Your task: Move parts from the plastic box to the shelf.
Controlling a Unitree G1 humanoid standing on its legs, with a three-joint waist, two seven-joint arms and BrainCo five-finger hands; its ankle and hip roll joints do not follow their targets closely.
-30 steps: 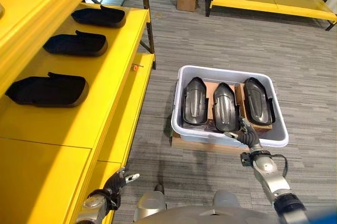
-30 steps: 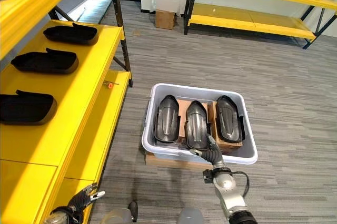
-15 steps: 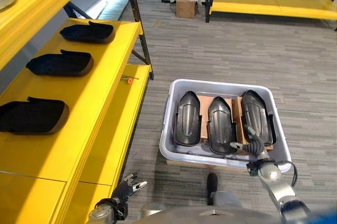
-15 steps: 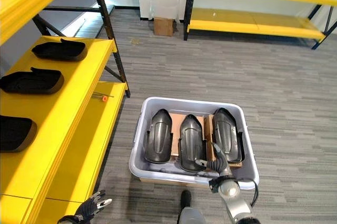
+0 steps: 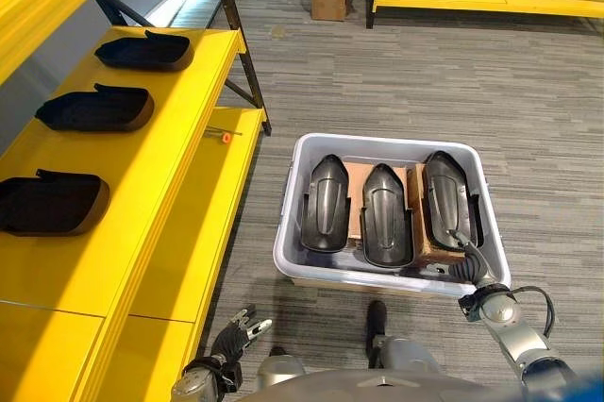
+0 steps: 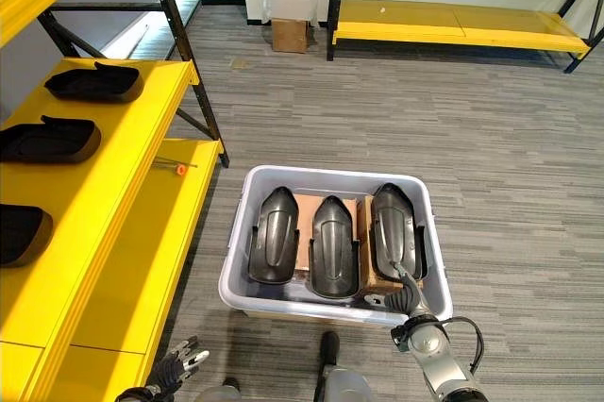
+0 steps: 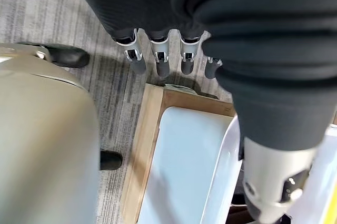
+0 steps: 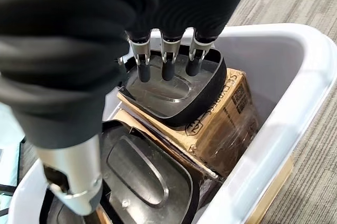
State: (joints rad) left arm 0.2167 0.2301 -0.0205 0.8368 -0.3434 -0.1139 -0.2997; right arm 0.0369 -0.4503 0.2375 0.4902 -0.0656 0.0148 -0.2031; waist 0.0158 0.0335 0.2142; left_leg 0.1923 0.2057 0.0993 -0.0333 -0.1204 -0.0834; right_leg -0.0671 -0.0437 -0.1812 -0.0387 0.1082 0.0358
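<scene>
The yellow shelf (image 5: pixel 160 194) is running along the robot's left side, and three black parts (image 5: pixel 94 109) are already lying on it in a row, well apart from one another. The grey plastic box (image 5: pixel 392 279) is sitting on the carpet in front of the robot, resting on a flat wooden board (image 7: pixel 141 145).

Three more black parts are lying side by side inside the box, and cardboard (image 8: pixel 221 124) is propping them up. The right-hand part (image 5: pixel 445 196) is resting on a cardboard carton, tilted, with its open rim facing up.

The parts are looking like moulded shells: stiff, thin-walled, probably light, with a smooth and somewhat glossy surface that may be slippery. The best hold is likely to be on the raised rim at the near end, fingers inside and thumb outside, since the broad curved back is offering nothing to pinch.

The right hand (image 8: pixel 166 61) is hovering just above the near end of the right-hand part, its fingers (image 8: pixel 167 70) hanging relaxed and closing on nothing; contact cannot be confirmed. The left hand (image 5: pixel 236 336) is hanging low beside the shelf, fingers (image 7: pixel 158 61) loose and empty.
</scene>
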